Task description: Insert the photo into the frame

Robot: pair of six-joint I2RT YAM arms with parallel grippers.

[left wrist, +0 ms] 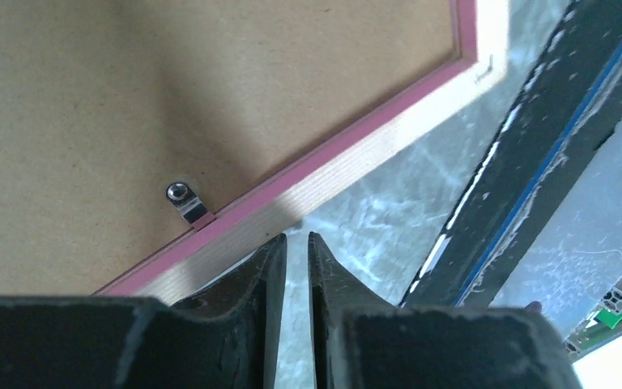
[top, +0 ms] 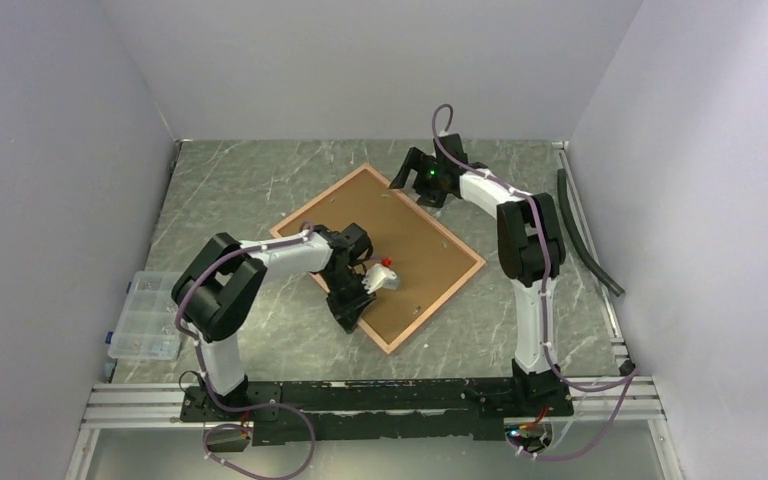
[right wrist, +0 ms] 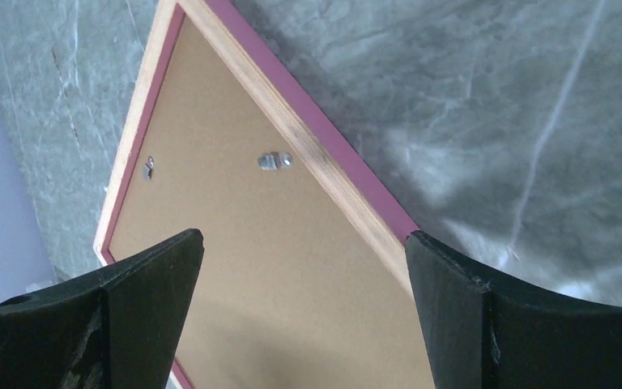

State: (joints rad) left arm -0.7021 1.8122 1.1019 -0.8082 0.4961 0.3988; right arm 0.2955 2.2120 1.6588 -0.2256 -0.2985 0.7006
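one frame (back up, pale wood rim with a pink lip inside it) lies on the middle of the tabletop, turned so one corner points at the far edge and another at the near edge. one brown backing board fills it. i see several small metal clips on the board at the rim, among them one just ahead of my left claw, and two under my right claw. my left claw is almost clenched, only a thin slit between its fingers and nothing in it; it sits right at the frame's rim on the near-left side, with tabletop showing through the slit. my right claw is fully released, its fingers spread wide above the frame's far corner, gripping nothing. my left arm lies across the board's near-left part and hides it from above. one clear plastic box sits at the left edge towards the near corner, and one black hose runs along the right edge.
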